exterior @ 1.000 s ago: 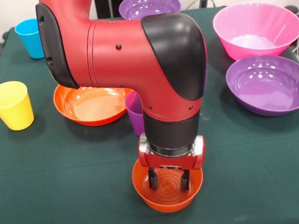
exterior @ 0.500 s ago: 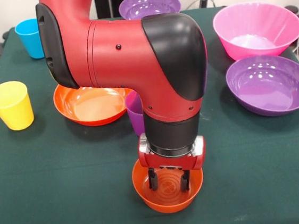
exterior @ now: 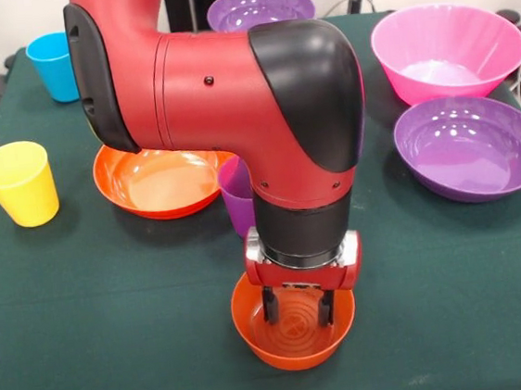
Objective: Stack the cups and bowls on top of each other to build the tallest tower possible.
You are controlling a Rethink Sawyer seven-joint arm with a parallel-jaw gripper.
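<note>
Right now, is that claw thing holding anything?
Gripper: jaws apart, down inside the small orange bowl, gripping nothing.

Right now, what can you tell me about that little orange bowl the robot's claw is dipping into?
The small orange bowl is round, glossy and looks like plastic, with faint rings showing on its inside bottom. It sits upright on the green tablecloth near the front edge, apart from the other dishes. The gripper hangs straight down into it, its two dark fingers spread apart inside the rim; whether they touch the bowl cannot be told.

Purple cup (exterior: 235, 196) just behind small orange bowl (exterior: 296, 333)
</note>
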